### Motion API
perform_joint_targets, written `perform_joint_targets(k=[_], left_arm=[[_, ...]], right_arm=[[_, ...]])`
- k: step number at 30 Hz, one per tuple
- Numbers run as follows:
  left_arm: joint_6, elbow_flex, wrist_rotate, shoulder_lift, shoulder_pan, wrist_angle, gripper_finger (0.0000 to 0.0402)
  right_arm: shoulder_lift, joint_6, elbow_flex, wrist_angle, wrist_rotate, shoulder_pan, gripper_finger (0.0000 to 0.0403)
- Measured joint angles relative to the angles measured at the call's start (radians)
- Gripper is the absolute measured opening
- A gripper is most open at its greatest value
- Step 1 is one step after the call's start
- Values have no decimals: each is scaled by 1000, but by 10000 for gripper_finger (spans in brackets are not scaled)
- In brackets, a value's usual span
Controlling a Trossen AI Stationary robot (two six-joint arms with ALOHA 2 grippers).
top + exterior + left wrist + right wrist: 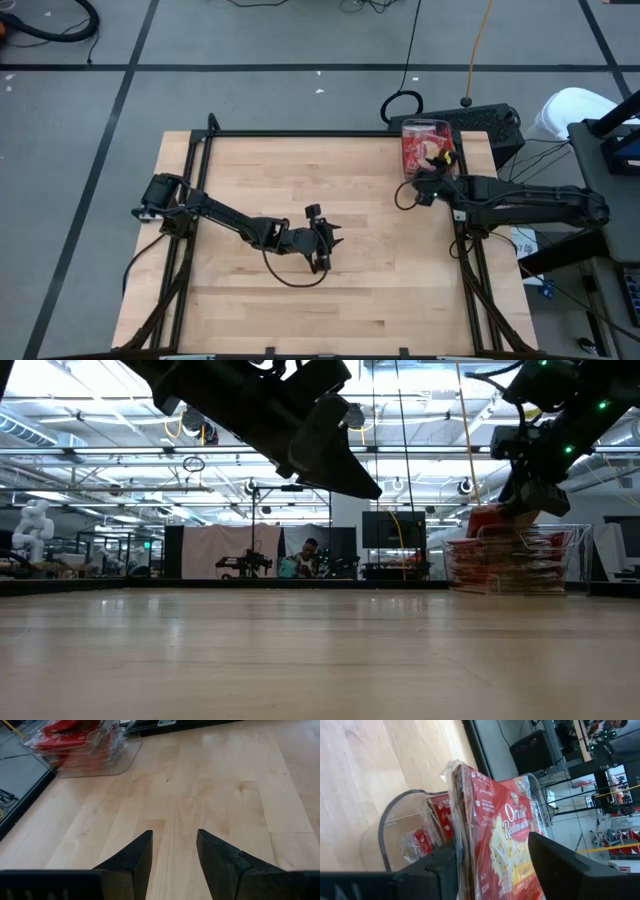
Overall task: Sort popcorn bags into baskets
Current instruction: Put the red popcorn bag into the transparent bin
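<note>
Right end effector (492, 865) is half open around a popcorn bag (495, 835) standing in the clear basket (427, 135) at the bench's far right corner. Next it probably just closes on the bag. Left end effector (174, 855) hangs mid-bench, half open, empty.

- Both arms are dark, nearly black, built of slim jointed segments; one enters from the left of the high view, the other from the right.
- The left gripper (322, 250) has two dark, wedge-shaped fingers (131, 862) tapering to blunt tips, with matte flat faces.
- A thin black cable loops below the left arm's forearm, at the centre of the high view.
- The right gripper (432, 183) is equally dark; small green lights glow on its arm at the upper right of the low view.
</note>
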Motion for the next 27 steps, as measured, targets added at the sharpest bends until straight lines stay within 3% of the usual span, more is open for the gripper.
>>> perform_joint_targets(k=[9, 14, 27], left_arm=[[-21, 0, 58, 0, 3, -31, 159], [-43, 0, 129, 0, 13, -30, 159], [-81, 0, 206, 0, 16, -12, 159]], right_arm=[[-77, 59, 25, -37, 3, -5, 242], [-73, 89, 83, -157, 0, -5, 254], [-74, 212, 196, -478, -127, -5, 254]])
